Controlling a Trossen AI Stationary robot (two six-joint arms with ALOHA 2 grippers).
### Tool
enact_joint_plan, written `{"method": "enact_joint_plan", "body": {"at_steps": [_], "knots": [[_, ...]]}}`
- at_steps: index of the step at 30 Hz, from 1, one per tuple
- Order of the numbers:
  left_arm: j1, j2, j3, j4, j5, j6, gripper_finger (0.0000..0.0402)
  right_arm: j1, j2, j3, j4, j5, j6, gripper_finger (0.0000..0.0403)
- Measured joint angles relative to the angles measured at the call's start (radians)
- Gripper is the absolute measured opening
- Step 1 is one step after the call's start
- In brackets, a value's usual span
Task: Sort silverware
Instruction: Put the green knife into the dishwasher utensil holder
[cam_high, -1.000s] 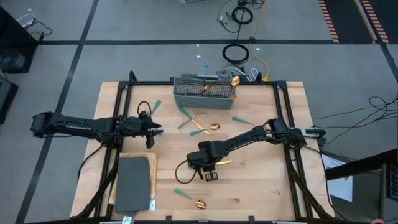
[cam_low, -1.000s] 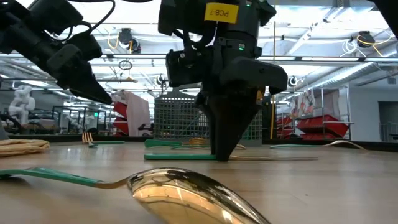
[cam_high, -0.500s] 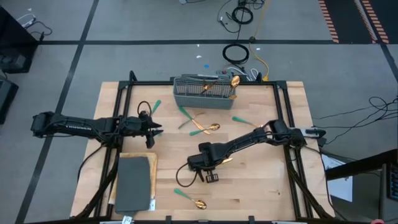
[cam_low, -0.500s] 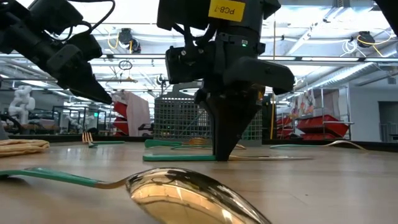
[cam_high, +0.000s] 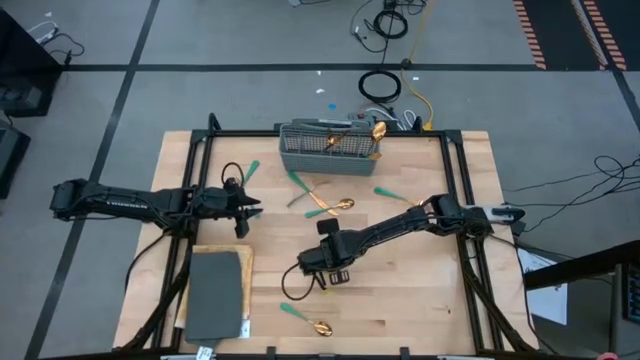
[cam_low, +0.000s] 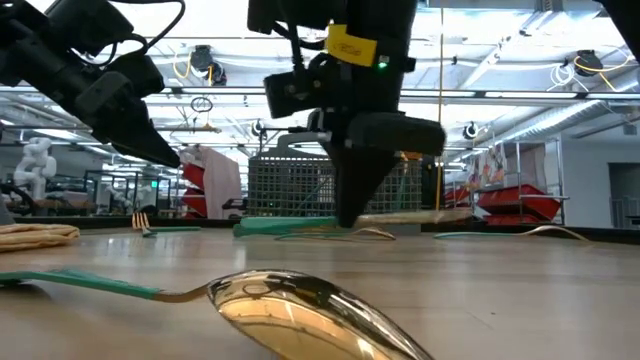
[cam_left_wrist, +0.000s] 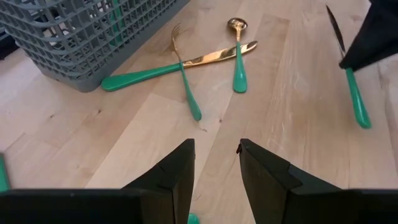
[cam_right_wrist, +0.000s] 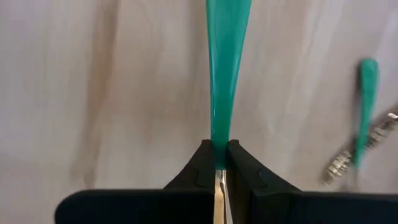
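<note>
Centrally, above the wooden table (cam_high: 420, 290), the right gripper (cam_right_wrist: 218, 163) pinches a teal-handled knife (cam_right_wrist: 227, 74) held clear of the surface, while the left gripper (cam_left_wrist: 214, 163), jaws spread and empty, hovers near the grey mesh caddy (cam_high: 328, 148).

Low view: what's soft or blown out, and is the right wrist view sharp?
Low view: the near gold spoon bowl with teal handle looms large, mirroring the ceiling lights; the windows behind are bright. Right wrist view: the clamped teal handle is slightly soft, the far teal-handled piece smeared.
</note>
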Motion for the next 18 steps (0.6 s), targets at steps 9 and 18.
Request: {"method": "enact_joint_plan", "body": {"at_steps": [9, 18], "knots": [[0.000, 0.000, 0.000, 0.000, -0.003, 0.003, 0.0132, -0.036, -0.002, 0.120, -0.208, 0.268, -0.052, 0.0000], [0.000, 0.000, 0.000, 0.000, -0.004, 0.003, 0.0132, -0.144, -0.003, 0.240, -0.343, 0.495, -0.194, 0.0000]]}}
